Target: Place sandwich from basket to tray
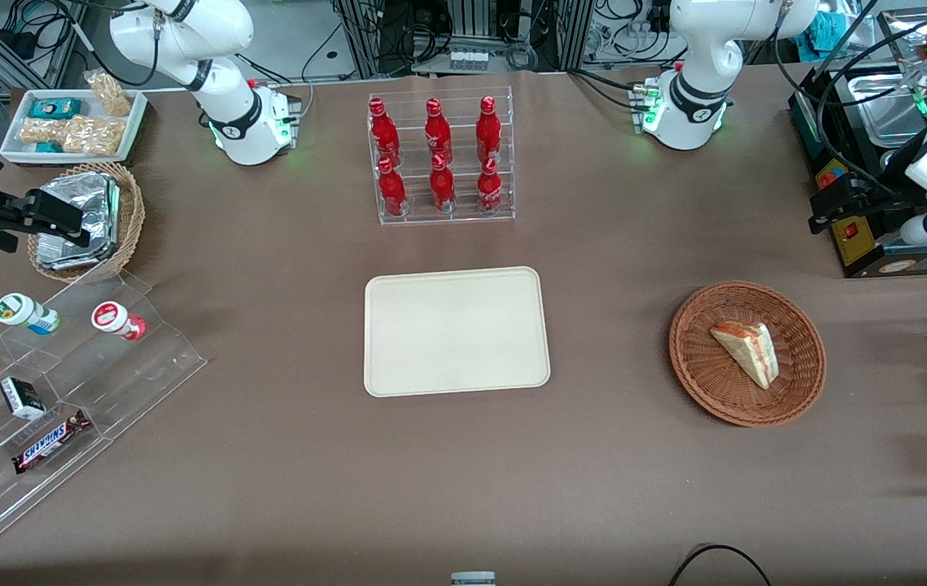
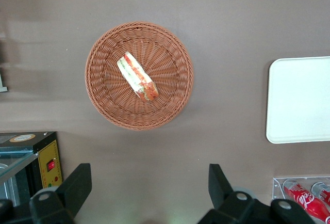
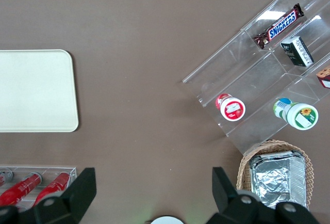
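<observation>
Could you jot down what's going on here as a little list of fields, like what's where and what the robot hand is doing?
sandwich: lying in the basket, untouched
basket: on the table, toward the working arm's end
tray: mid-table, nothing on it
gripper: open, holding nothing, high above the table beside the basket
bottles: six red ones in a clear rack, farther from the front camera than the tray
task stage: not yet begun; sandwich not yet picked up
</observation>
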